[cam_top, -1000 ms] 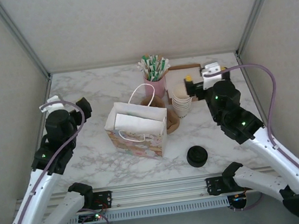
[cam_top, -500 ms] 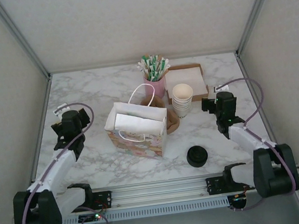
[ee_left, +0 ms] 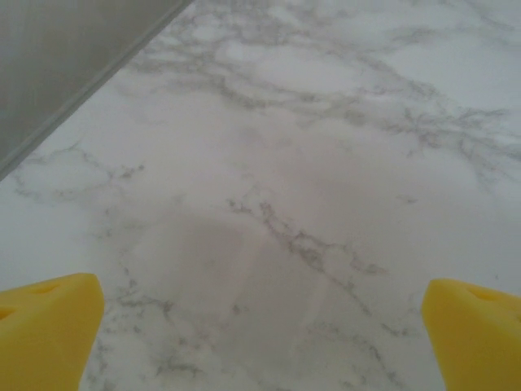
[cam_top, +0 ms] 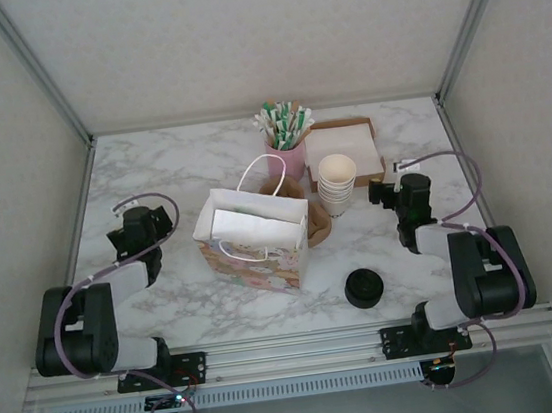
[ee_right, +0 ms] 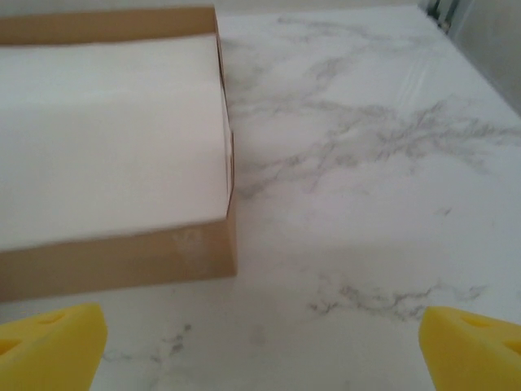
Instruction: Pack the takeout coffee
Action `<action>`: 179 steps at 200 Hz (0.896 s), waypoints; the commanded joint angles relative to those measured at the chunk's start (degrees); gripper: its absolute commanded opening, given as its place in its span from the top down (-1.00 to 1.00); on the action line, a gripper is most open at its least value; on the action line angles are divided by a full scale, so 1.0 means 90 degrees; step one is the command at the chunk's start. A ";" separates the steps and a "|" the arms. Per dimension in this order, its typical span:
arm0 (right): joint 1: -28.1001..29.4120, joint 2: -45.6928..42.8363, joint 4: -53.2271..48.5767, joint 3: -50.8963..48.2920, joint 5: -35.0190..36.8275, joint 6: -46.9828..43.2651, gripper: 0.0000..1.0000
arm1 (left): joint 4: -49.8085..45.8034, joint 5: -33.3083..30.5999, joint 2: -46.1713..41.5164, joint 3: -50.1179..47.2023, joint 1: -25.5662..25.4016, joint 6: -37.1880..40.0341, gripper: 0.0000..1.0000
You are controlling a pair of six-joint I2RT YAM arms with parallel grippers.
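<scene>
Where the coffee is cannot be told: no lidded cup can be made out on the table (cam_top: 171,169). The bag (cam_top: 255,239) stands upright near the middle of the table, its mouth open, one white handle up and the other folded down over the front; inside, only a pale white surface can be made out. Touching the bag's far right corner are some brown pieces (cam_top: 315,224), too small to name. Just beyond them stands a stack of cream cups (cam_top: 337,181), without lids. A box (cam_top: 344,150) with white sheets in it lies behind the stack, and a pink pot (cam_top: 288,155) with green and white sticks stands to the left of the box. A low pile of black lids (cam_top: 364,287) sits near the front edge, to the right of the bag and apart from it. Both arms are folded low at the sides, well apart from the bag. The left gripper (ee_left: 260,342) is released, its yellow fingers (ee_left: 49,326) spread wide over bare marble, grasping nothing. The right gripper (ee_right: 260,342) is released too, its fingers (ee_right: 49,342) wide apart and empty, with the near corner of the box just ahead to the left.
</scene>
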 commanded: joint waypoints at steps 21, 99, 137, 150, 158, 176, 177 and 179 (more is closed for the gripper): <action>-0.0032 0.0458 0.1146 -0.0245 -0.0368 -0.0041 -0.98 | 0.1441 0.0758 0.0538 -0.0104 0.0017 0.0507 -1.00; -0.0031 0.0468 0.1151 -0.0243 -0.0380 -0.0051 -0.98 | 0.2321 0.0884 0.0798 -0.0493 -0.0015 0.0565 -1.00; -0.0021 0.0468 0.1122 -0.0229 -0.0386 -0.0060 -0.97 | 0.2289 0.0855 0.0789 -0.0474 -0.0051 0.0604 -1.00; -0.0022 0.0467 0.1121 -0.0232 -0.0377 -0.0061 -0.98 | 0.2266 0.0885 0.0790 -0.0467 -0.0050 0.0610 -1.00; -0.0019 0.0468 0.1113 -0.0227 -0.0370 -0.0070 -0.98 | 0.2262 0.0885 0.0784 -0.0464 -0.0048 0.0610 -1.00; -0.0002 0.0468 0.1103 -0.0228 -0.0365 -0.0081 -0.97 | 0.2263 0.0888 0.0791 -0.0464 -0.0049 0.0610 -1.00; -0.0006 0.0468 0.1103 -0.0226 -0.0366 -0.0080 -0.98 | 0.2262 0.0891 0.0791 -0.0464 -0.0053 0.0610 -1.00; -0.0003 0.0468 0.1105 -0.0224 -0.0367 -0.0080 -0.98 | 0.2260 0.0886 0.0791 -0.0462 -0.0049 0.0610 -1.00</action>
